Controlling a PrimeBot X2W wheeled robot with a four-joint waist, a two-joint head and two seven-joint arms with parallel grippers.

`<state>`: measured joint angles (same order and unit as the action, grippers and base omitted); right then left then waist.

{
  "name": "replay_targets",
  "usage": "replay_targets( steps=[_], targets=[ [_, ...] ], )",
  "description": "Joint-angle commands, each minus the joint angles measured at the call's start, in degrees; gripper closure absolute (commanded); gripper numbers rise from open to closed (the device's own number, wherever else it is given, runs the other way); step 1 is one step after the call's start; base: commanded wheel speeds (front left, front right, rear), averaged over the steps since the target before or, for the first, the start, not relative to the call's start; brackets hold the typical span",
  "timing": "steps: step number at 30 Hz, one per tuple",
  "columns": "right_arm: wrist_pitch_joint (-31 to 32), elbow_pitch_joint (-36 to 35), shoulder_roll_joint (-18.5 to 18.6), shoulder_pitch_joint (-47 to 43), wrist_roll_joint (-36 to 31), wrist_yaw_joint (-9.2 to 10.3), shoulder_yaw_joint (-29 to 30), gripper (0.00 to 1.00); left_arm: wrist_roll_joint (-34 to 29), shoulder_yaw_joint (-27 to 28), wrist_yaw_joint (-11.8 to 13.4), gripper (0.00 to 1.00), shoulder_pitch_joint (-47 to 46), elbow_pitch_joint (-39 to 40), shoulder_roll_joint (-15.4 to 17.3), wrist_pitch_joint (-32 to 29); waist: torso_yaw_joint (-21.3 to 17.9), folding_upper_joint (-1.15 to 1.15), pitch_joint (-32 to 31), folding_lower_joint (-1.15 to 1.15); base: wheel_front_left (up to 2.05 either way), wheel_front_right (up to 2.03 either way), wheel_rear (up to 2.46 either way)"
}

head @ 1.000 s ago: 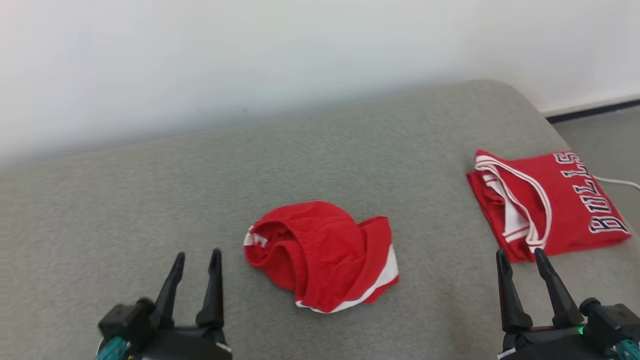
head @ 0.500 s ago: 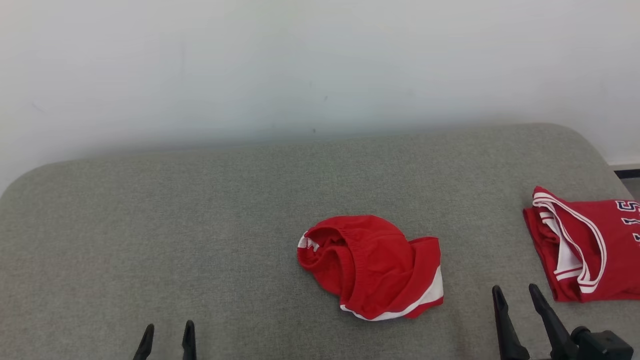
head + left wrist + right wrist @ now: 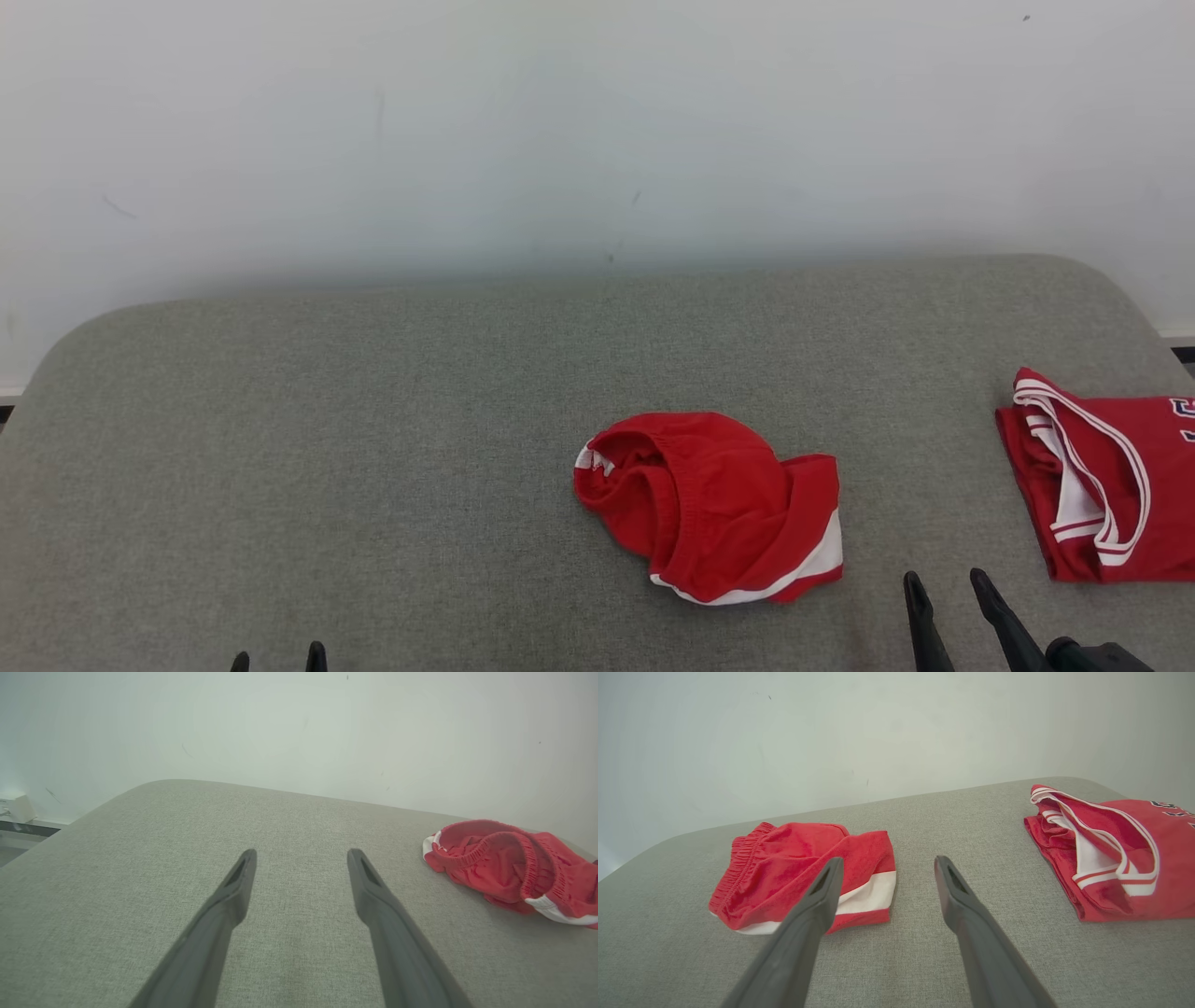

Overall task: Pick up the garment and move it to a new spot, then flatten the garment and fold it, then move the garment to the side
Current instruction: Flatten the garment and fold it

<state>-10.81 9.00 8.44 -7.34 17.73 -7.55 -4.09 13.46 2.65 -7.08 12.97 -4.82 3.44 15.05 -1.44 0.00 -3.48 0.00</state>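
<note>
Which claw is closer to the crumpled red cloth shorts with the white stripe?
Right. The right gripper is just right of the crumpled red cloth shorts, near their white-striped corner. The left gripper is well off to their left, across the grey fabric surface.

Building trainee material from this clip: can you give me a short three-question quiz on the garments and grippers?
1. True or false: the right gripper is shut on the crumpled red shorts.
2. Which garment lies neatly folded? A) the red jersey at the robot's right; B) the shorts; C) neither.
3. Which is nearer the shorts, the left gripper or the right?

Key: 1 false, it stands open and empty, short of the cloth; 2 A; 3 right.
</note>
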Motion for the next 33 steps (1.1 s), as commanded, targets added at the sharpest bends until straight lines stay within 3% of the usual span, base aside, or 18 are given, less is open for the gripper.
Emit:
replay_targets(
  steps=[1,19,27,33],
  targets=[
    [-0.39,0.07,-0.07,-0.31,0.44,0.12,-0.06,0.00,-0.02,0.19,-0.23,0.00,0.49,0.29,-0.30,0.13,-0.18,0.00,0.10,0.00,0.00,0.00,0.00],
    [-1.04,0.15,-0.53,0.42,0.47,0.11,-0.33,0.00,-0.09,-1.35,-0.41,0.00,-1.00,0.30,-0.55,0.14,-0.88,0.00,0.69,0.00,0.00,0.00,0.00],
    [-1.02,0.20,-0.25,1.56,0.50,0.11,-1.21,0.00,4.72,-12.60,-0.36,0.00,-6.54,-2.70,3.71,0.04,-2.18,0.00,1.20,0.00,0.00,0.00,0.00],
    [-1.03,0.28,-0.24,2.68,0.87,0.11,-2.47,0.00,12.13,-26.63,-0.36,0.00,-15.52,-5.32,9.07,-5.68,-5.56,0.00,2.24,0.00,0.00,0.00,0.00]
  ],
)
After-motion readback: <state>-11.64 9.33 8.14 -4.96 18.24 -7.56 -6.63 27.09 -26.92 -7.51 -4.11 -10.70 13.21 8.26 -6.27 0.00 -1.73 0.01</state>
